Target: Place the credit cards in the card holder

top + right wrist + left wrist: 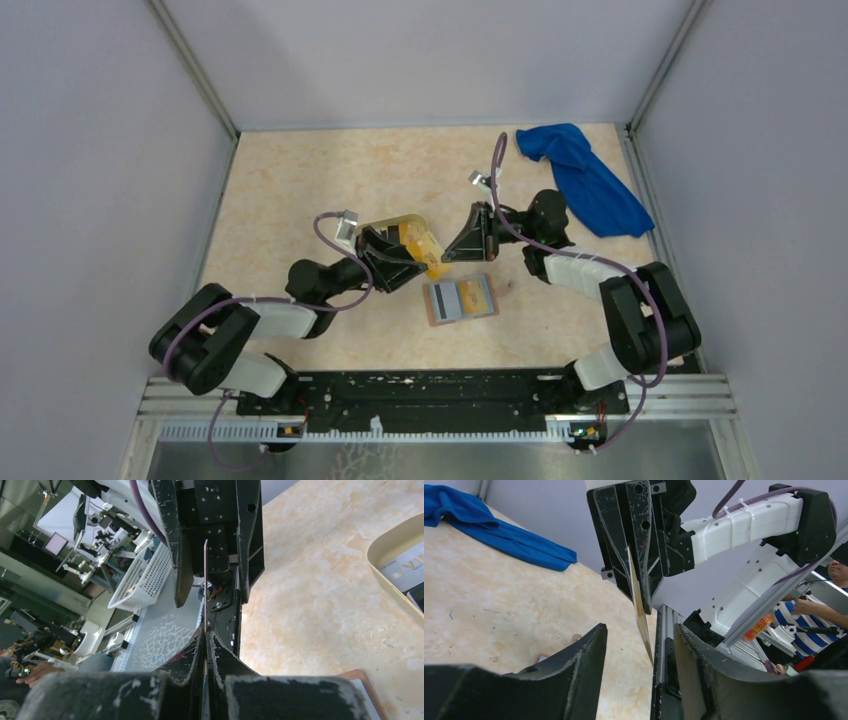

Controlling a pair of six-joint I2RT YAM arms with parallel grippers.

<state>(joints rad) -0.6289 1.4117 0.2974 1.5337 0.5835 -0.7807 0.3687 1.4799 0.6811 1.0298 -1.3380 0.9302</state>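
Right jaws clenched on one edge of a yellow-orange card (640, 615) held flat above the table (300, 190), left jaws parted either side of its free end, wallet (460, 299) lying open just beside them

The table (300, 190) has a pale beige, marbled top, closed in by grey panels on the left, right and far sides. The card holder (460, 299) lies open and flat on it, inner side up, about mid-width and towards the near edge. A pale yellow tray (400, 221) sits on the top just behind and left of the card holder, partly hidden. A crumpled blue cloth (585, 180) lies well behind and right of the card holder, by the far right corner.
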